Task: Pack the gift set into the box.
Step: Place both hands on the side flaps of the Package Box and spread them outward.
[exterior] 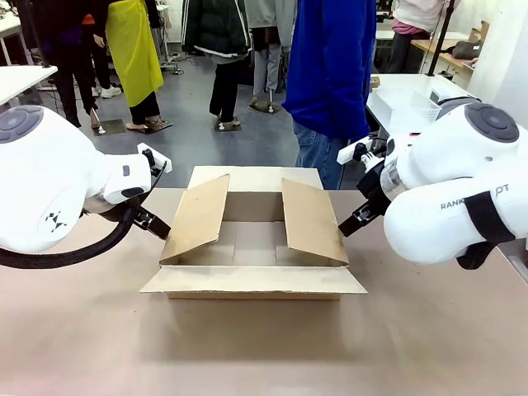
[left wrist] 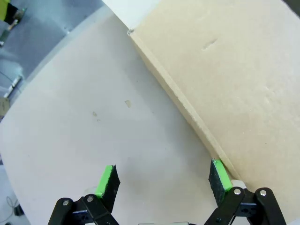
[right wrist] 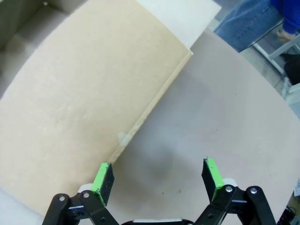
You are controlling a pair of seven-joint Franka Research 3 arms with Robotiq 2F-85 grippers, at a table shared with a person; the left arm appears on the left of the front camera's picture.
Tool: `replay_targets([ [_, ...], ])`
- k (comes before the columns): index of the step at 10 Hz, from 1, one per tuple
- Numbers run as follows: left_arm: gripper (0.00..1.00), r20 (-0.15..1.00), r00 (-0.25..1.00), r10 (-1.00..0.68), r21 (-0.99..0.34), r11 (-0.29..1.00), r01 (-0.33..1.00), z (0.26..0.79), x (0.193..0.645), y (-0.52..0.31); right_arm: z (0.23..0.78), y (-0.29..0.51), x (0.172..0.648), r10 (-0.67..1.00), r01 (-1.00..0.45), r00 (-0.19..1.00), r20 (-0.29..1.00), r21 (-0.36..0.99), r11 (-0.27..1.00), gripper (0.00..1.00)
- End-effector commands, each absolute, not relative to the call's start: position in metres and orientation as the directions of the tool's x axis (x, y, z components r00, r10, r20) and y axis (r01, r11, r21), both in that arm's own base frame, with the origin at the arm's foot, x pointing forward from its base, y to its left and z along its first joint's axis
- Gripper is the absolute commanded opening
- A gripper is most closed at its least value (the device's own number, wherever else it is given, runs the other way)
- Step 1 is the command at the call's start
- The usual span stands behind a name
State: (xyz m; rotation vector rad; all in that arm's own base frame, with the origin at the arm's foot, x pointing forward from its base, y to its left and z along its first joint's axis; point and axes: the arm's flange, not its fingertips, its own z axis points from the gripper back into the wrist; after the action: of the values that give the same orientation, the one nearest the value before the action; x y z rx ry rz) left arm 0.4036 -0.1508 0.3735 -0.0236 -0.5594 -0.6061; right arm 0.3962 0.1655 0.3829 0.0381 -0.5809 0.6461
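Note:
The box is a wide, shallow brown carton in the middle of the table. Its two side flaps stand up and lean inward, and its front flap lies flat toward me. My left gripper sits low beside the left flap. In the left wrist view it is open and holds nothing, one green pad close to the flap's edge. My right gripper sits by the right flap. In the right wrist view it is open over bare table, next to that flap. The gift set is out of view.
A person in a blue top stands at the table's far edge, right behind the box. A pale bin rests on a white table at the back right. Bare tabletop stretches in front of the box.

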Motion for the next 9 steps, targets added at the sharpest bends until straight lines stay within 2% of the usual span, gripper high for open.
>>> replay_targets([
  [1, 1.0, 0.551, 0.628, -0.549, 0.144, 0.804, 0.577, 0.41, 0.379, -0.131, 0.427, 0.145, 0.385, 0.53, -0.625, 0.627, 0.571, -0.037, 0.78, 1.0],
  [3, 1.0, 0.573, 0.688, -0.445, 0.094, 0.87, 0.484, 0.462, 0.347, -0.101, 0.479, 0.119, 0.365, 0.441, -0.582, 0.666, 0.602, 0.05, 0.812, 1.0],
  [4, 1.0, 0.585, 0.724, -0.367, 0.035, 0.903, 0.429, 0.486, 0.329, -0.087, 0.503, 0.1, 0.352, 0.365, -0.54, 0.722, 0.588, 0.148, 0.828, 1.0],
  [5, 1.0, 0.591, 0.736, -0.331, -0.086, 0.881, 0.465, 0.501, 0.321, -0.077, 0.517, 0.079, 0.346, 0.292, -0.492, 0.803, 0.52, 0.3, 0.817, 1.0],
  [6, 1.0, 0.542, 0.794, -0.274, -0.309, 0.814, 0.492, 0.513, 0.317, -0.064, 0.529, 0.05, 0.34, 0.172, -0.389, 0.885, 0.433, 0.482, 0.785, 1.0],
  [7, 1.0, 0.515, 0.809, -0.283, -0.522, 0.645, 0.558, 0.521, 0.316, -0.037, 0.536, 0.012, 0.332, 0.053, -0.313, 0.92, 0.389, 0.644, 0.698, 1.0],
  [8, 1.0, 0.469, 0.872, -0.139, -0.695, 0.551, 0.461, 0.524, 0.32, 0.012, 0.536, -0.04, 0.314, -0.103, -0.261, 0.919, 0.381, 0.783, 0.565, 1.0],
  [9, 1.0, 0.439, 0.898, -0.022, -0.788, 0.47, 0.397, 0.514, 0.321, 0.063, 0.525, -0.088, 0.293, -0.227, -0.231, 0.901, 0.371, 0.851, 0.472, 1.0],
])
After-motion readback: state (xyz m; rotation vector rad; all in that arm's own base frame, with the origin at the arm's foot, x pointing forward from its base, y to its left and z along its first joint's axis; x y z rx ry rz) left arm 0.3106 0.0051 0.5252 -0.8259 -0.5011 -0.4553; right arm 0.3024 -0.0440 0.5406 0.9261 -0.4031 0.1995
